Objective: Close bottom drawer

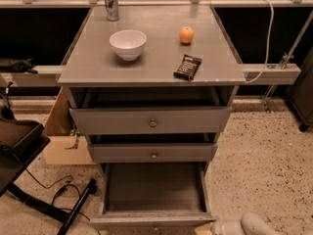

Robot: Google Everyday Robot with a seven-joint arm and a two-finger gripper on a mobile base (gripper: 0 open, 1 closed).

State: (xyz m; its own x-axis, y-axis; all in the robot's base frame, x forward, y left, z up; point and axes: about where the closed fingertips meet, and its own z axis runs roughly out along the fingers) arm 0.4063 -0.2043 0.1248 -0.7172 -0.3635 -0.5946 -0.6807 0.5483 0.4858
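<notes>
The bottom drawer of the grey cabinet is pulled far out, and its empty inside shows from above. Its narrow front panel lies along the bottom edge of the view, with the knob just showing there. My gripper is at the bottom edge, right at the front right corner of that drawer. The pale arm trails off to the right behind it. Most of the gripper is cut off by the frame.
The middle drawer and top drawer stand slightly out. On the cabinet top are a white bowl, an orange, a dark snack bar and a can. A cardboard box, a black stand and cables are at the left.
</notes>
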